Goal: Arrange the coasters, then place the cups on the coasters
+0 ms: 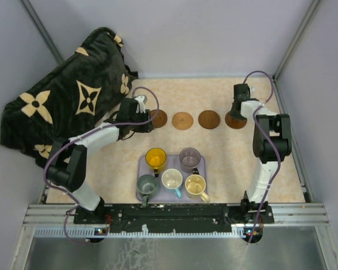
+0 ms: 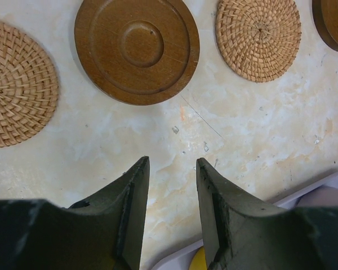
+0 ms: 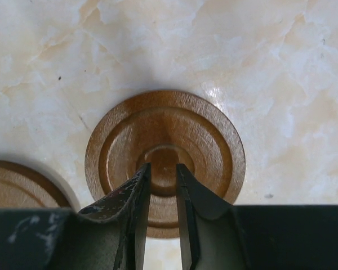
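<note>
Right wrist view: the right claw (image 3: 163, 167) is pointing down, its fingers a narrow gap apart and gripping nothing, over the middle of a brown coaster (image 3: 164, 121) lying flat; whether they touch it is unclear. The left claw (image 2: 172, 162) is hovering apart and empty, near the other coasters (image 2: 137, 50). Both arms are reaching across the marbled table (image 1: 225, 169). The cups (image 1: 172, 179) are sitting in the tray (image 1: 170, 160). A blanket (image 1: 67, 101) is lying far left.

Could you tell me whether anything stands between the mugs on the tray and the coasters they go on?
Nothing visible lies on the table between the tray and the coasters. However, the left gripper hangs by the row's left end and the right gripper over the rightmost coaster.
</note>
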Available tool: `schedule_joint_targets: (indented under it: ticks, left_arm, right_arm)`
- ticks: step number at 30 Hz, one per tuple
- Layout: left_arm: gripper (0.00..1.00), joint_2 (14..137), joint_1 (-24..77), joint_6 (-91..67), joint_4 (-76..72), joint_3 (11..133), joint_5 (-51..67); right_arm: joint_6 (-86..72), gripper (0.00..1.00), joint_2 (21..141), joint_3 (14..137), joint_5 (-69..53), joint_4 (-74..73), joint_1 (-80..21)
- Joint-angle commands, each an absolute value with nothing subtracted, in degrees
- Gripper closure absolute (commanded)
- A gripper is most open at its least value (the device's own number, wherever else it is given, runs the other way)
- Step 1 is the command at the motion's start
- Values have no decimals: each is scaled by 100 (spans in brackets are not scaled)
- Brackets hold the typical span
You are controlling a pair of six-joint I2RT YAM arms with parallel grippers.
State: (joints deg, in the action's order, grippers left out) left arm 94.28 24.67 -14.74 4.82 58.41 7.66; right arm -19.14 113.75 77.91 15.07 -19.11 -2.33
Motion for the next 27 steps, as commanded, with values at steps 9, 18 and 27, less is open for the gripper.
schedule_joint_targets:
  ticks: [9, 18, 27]
  left_arm:
    - [56, 9058, 2468, -1527, 220, 5994, -81]
    - [53, 7898, 2424, -1666, 395, 5423, -926]
    - [37, 6253, 2404, -1660, 1188, 4740, -1939]
  right_arm:
    - [-1824, 64, 9576, 7405, 1370, -1917, -217]
    - [-1830, 44, 7767, 6180, 1230, -1590, -212]
    - [-2086, 1, 6329, 5264, 652, -1814, -209]
